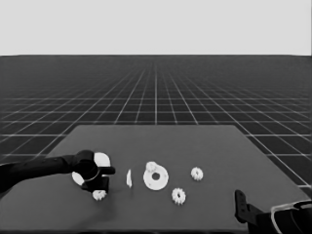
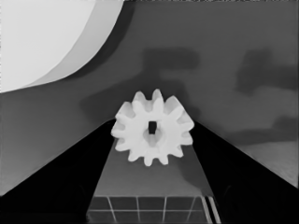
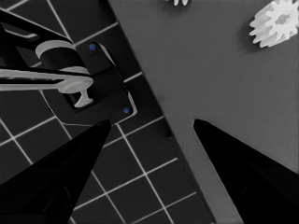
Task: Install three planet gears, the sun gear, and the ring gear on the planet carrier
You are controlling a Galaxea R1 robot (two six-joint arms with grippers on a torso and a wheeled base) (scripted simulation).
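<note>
The smaller round part (image 1: 156, 177) lies flat near the middle of the worktop (image 1: 204, 146), a white washer-like disc with a dark centre hole. One toothed gear (image 1: 151, 166) sits on its far left edge, the only thing on it. Two more small gears lie loose on the worktop: one (image 1: 197, 173) to the right of the disc, apart from it, and one (image 1: 179, 196) nearer the front, just off the disc's right front. A thin white piece (image 1: 129, 178) stands on edge just left of the disc, not touching it.

Farther left, the larger round part (image 1: 101, 159) lies flat, mostly hidden under the left arm, with white showing on either side of the dark wrist. The left gripper (image 1: 99, 186) hangs over the table's left end, just in front of that part. A fourth small gear (image 1: 99, 195) is held at the fingertips. In the left wrist view this gear (image 2: 152, 127) is a white wheel with blunt teeth and a small square centre hole; it is gripped between the two black fingers (image 2: 60, 172), which touch it on either side, and held up off the worktop. The larger round part (image 2: 42, 37) fills one corner of that view.

The right gripper (image 1: 240, 204) is parked at the lower right corner, its fingers (image 3: 56, 172) wide apart over the table's corner and the floor grid (image 3: 140, 168).
</note>
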